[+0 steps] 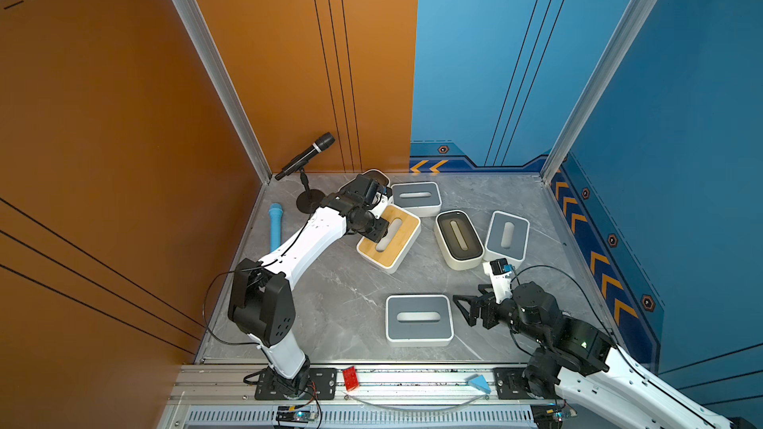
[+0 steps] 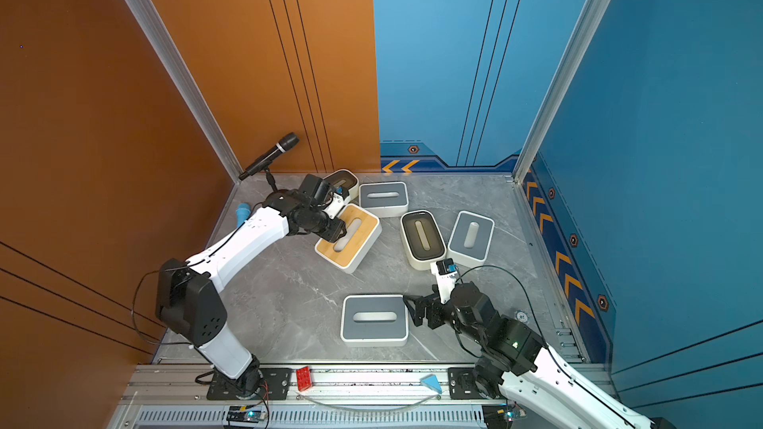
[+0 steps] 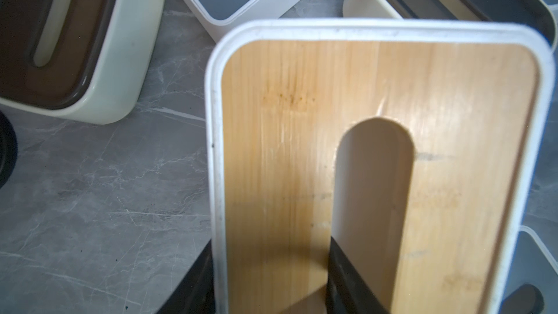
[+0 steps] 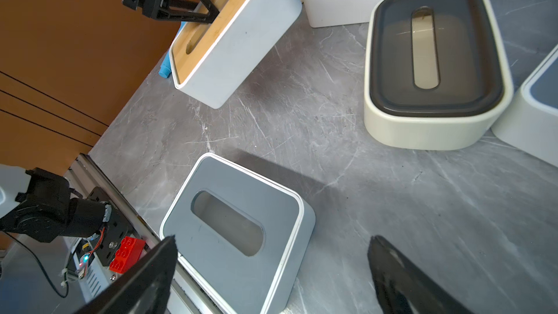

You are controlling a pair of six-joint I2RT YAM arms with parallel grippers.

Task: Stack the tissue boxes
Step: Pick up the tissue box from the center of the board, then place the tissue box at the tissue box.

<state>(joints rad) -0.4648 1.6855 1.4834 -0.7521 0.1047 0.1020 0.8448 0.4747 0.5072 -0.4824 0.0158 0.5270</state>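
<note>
The bamboo-lidded tissue box (image 1: 406, 226) (image 2: 365, 224) (image 3: 287, 146) (image 4: 241, 40) hangs tilted, seemingly raised off the table. My left gripper (image 1: 377, 233) (image 2: 336, 233) (image 3: 271, 279) (image 4: 193, 10) is shut on its long wall, one finger in the lid slot and one outside. A grey-lidded box (image 1: 404, 303) (image 2: 363, 303) (image 4: 217, 255) lies at the front. Just right of it, my right gripper (image 1: 464, 311) (image 2: 415, 309) (image 4: 273, 243) is open and holds nothing. Further back lie a grey box (image 1: 416, 189), a dark-lidded box (image 1: 448, 224) and another grey box (image 1: 518, 229). My left arm half hides a second dark-lidded box (image 1: 376, 176).
A microphone on a round stand (image 1: 305, 154) stands in the back left corner, with a blue cylinder (image 1: 275, 226) along the left wall. A red brick (image 1: 351, 377) and a blue wedge (image 1: 479, 383) lie on the front rail. Walls close three sides.
</note>
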